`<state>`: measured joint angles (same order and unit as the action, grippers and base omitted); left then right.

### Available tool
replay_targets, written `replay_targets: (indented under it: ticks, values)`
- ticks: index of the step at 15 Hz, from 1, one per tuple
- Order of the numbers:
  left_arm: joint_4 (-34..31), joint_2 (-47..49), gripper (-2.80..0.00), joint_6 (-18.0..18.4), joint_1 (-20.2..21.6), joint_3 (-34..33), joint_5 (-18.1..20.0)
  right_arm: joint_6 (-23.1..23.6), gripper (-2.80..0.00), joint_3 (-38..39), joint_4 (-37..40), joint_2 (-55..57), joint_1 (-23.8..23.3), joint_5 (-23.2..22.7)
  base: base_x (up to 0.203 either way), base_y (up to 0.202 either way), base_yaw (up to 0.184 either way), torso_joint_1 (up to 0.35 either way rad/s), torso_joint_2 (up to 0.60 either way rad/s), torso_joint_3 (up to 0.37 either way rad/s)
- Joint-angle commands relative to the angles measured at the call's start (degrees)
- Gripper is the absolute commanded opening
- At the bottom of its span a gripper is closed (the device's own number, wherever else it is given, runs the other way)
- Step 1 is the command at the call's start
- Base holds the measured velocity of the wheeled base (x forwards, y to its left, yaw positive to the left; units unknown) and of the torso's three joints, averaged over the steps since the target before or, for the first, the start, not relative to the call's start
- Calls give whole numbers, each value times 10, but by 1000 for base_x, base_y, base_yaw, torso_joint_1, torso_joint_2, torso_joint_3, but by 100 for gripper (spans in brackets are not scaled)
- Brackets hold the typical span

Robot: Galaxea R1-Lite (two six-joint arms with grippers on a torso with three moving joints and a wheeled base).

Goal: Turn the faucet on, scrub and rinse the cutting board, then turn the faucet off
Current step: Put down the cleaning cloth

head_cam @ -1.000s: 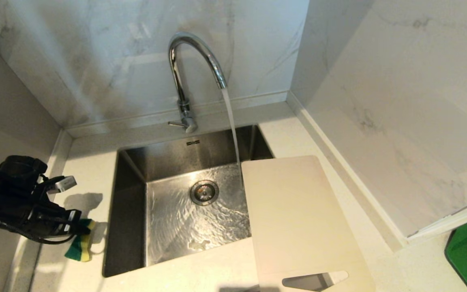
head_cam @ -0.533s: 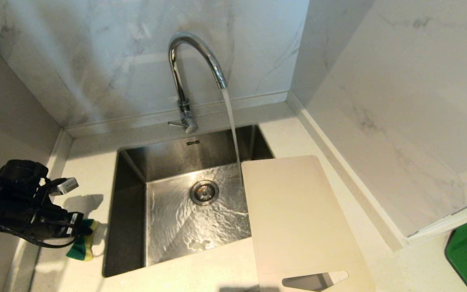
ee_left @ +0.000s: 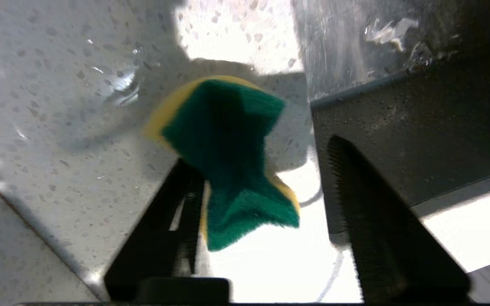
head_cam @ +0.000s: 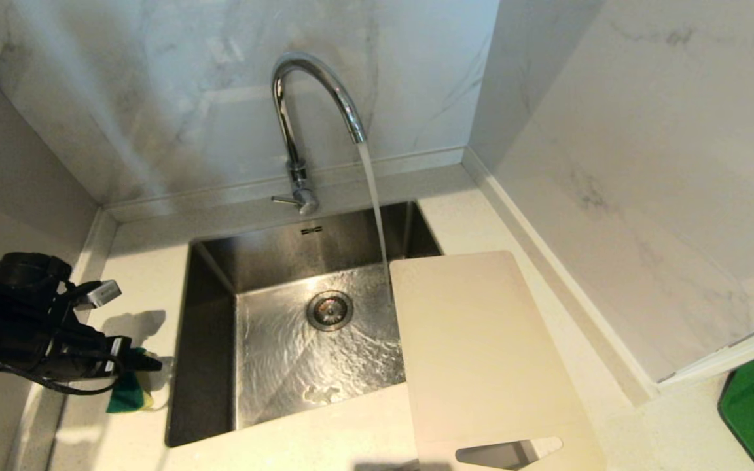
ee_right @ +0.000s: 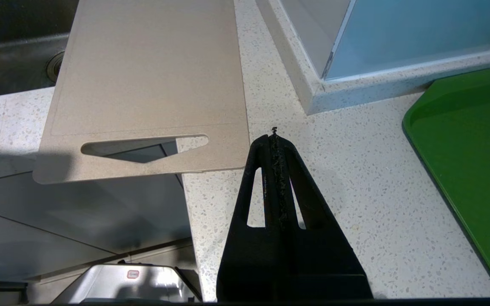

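Speckled pale counter wraps the sink (head_cam: 207,366), with marble walls behind. Nearest me, the board (head_cam: 482,353) lies on the right, its slotted end overhanging the counter's near edge and its far corner reaching over the basin. My right claw (ee_right: 274,140) is parked just right of that slotted end, clenched on nothing. On the near left, my left claw (ee_left: 262,178) sits over the counter beside the sink with its fingers spread; the sponge (ee_left: 228,157) lies between them, against one finger and clear of the other, so I'd call it released. Farther back, the faucet (head_cam: 298,118) runs, its stream landing in the basin just off the board's far left corner. I judge the scrub hinges on this: the board lies well to the right of the left claw, across the basin, long axis running near to far.
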<state>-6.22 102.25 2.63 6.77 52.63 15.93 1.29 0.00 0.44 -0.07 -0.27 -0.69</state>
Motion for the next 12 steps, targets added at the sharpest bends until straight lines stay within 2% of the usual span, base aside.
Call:
replay_targets:
  ticks: [1,9,12]
  values:
    - [1,-25,0,0,4,3,1,1,-280,0,0,0,0,0,0,0,0,0,0,0]
    - [1,-59,0,-2,5,1,11,1,-280,0,0,0,0,0,0,0,0,0,0,0]
    - [20,-88,0,-22,4,21,64,1,-280,0,0,0,0,0,0,0,0,0,0,0]
